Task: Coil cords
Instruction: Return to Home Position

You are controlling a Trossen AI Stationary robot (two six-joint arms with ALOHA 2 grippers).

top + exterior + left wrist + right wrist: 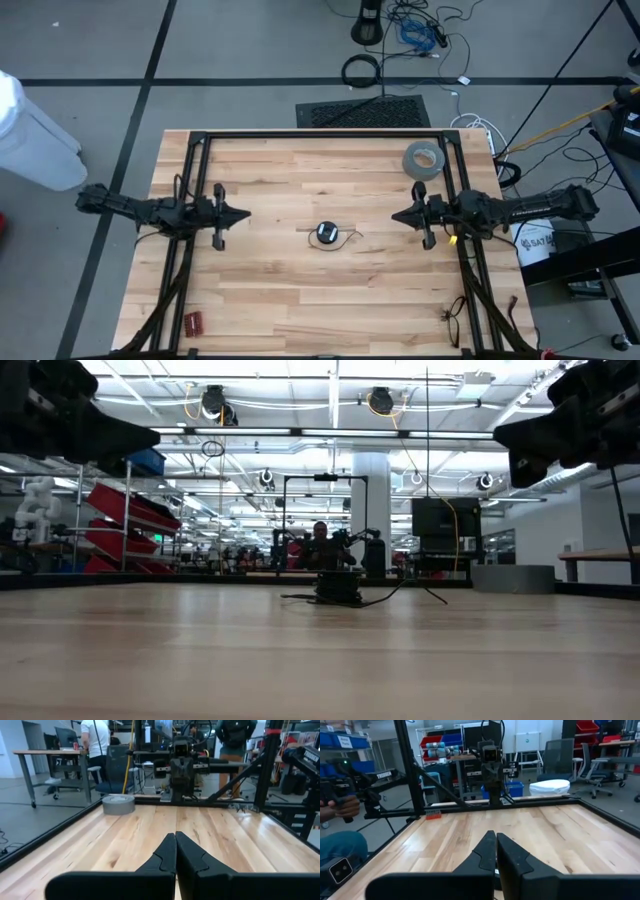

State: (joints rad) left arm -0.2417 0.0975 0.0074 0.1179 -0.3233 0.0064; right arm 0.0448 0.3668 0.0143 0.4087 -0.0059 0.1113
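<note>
both my grippers are hanging over the table (260, 290), empty. left gripper (243, 213) is sitting at 9 o'clock of the spool (327, 234), right gripper (396, 215) at 3 o'clock, each well apart from it. jaws on both are pressing tip to tip, gripping nothing (both wrist views are showing that plainly).

black wire (349, 237) is lying mostly wound on the spool near table centre, with a short loose tail trailing out toward 3 o'clock.

what i'm worrying about:
- the tail isn't tucked in, so i'm guessing the thin wire could spring back and loosen the outer turns
- if my right arm is swinging low on a retreat, it could be snagging that tail and dragging the light spool along
- grey tape roll (422, 160) is sitting at 1 o'clock of the spool, near my right arm, so a wide swing could be clipping it

counting: 1 spool, 1 wire, 1 tape roll, 1 small red block (192, 322) at 7 o'clock, 2 grippers.
</note>
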